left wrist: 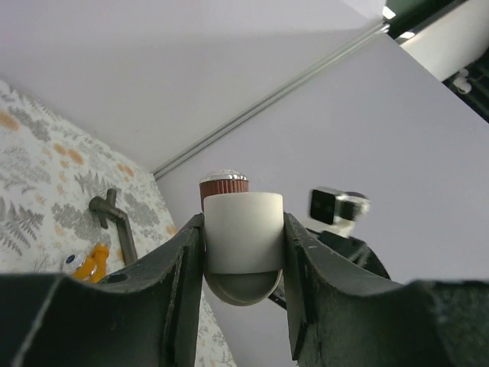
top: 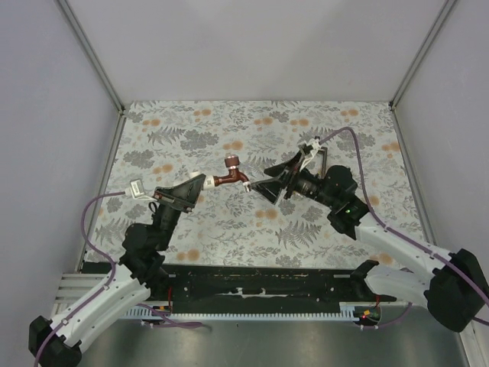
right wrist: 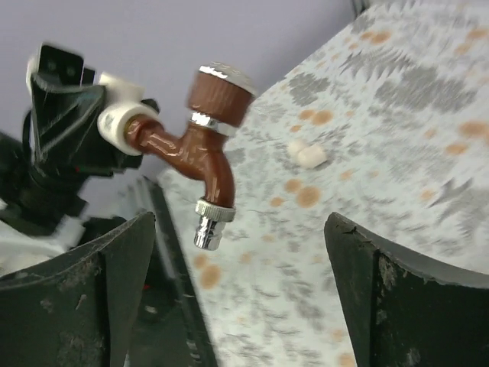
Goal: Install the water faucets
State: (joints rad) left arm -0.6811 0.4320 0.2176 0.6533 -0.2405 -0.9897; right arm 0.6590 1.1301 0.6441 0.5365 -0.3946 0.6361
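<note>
My left gripper (top: 197, 186) is shut on a white elbow fitting (top: 208, 183) and holds it above the table. The reddish-brown faucet (top: 231, 175) sticks out of that fitting, knob up and silvery spout down. In the left wrist view the fitting (left wrist: 243, 229) sits clamped between the fingers, with the faucet's knob (left wrist: 223, 183) just behind it. My right gripper (top: 267, 186) is open and empty, just right of the spout. In the right wrist view the faucet (right wrist: 208, 149) hangs ahead of the open jaws. An orange faucet (left wrist: 96, 260) lies on the table.
A dark grey T-shaped tool (left wrist: 114, 218) lies on the floral table next to the orange faucet. A loose white elbow fitting (right wrist: 307, 154) lies on the table beyond the held faucet. Grey walls enclose the table (top: 191, 130) on three sides.
</note>
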